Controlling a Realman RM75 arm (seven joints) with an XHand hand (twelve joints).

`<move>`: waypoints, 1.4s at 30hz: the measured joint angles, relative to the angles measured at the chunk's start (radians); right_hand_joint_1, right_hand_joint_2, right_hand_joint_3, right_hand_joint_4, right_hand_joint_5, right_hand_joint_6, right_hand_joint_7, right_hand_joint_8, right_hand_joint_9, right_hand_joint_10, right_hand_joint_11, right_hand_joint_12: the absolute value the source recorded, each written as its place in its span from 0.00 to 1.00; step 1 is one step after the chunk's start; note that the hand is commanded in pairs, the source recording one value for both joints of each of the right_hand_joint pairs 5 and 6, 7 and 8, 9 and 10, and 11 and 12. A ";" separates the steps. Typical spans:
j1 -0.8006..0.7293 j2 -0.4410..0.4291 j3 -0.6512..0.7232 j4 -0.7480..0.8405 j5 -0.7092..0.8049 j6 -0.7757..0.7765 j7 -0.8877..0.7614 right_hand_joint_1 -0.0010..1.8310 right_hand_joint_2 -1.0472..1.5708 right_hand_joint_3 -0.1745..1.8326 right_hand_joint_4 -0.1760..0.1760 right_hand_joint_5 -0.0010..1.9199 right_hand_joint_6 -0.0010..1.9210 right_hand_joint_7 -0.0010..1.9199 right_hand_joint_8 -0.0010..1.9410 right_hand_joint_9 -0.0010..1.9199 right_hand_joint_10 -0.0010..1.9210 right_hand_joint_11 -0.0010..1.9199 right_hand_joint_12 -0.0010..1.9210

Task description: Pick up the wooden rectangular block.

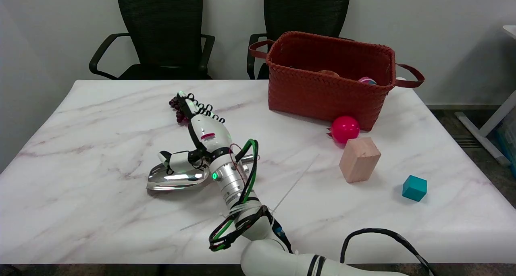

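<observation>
Marble table, seen from the head view, with the woven basket as landmark at the far right of the top. Two black chairs stand behind the table, to the left of and behind the basket. The right arm enters from the lower edge and reaches far to the left of the basket; its right hand lies extended, fingers apart and holding nothing, the fingertips next to a dark grape cluster; whether they touch it cannot be told. A shiny metal scoop lies just under the wrist, left of and nearer than the basket. The wooden rectangular block stands on the table in front of the basket's near right corner, well apart from the hand. A pink ball lies between block and basket, very near both; a small teal cube lies right of and nearer than the block.

Step in hand, as judged: the reach, not yet begun in earnest. The next move calls for swinging the hand rightward across the table and descending over the block with fingers spread wide enough to span it. The ball behind it crowds the far side; the near and left sides offer freer approach.
</observation>
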 measured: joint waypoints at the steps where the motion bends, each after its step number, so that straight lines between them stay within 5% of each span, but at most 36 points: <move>1: 0.003 -0.004 -0.001 -0.004 0.001 -0.006 0.004 0.60 0.60 0.45 0.50 0.05 0.05 0.13 0.13 0.14 0.14 0.08 0.08; 42: -0.064 0.068 0.018 0.089 0.005 0.133 0.069 0.60 0.61 0.43 0.50 0.05 0.05 0.13 0.13 0.15 0.15 0.10 0.10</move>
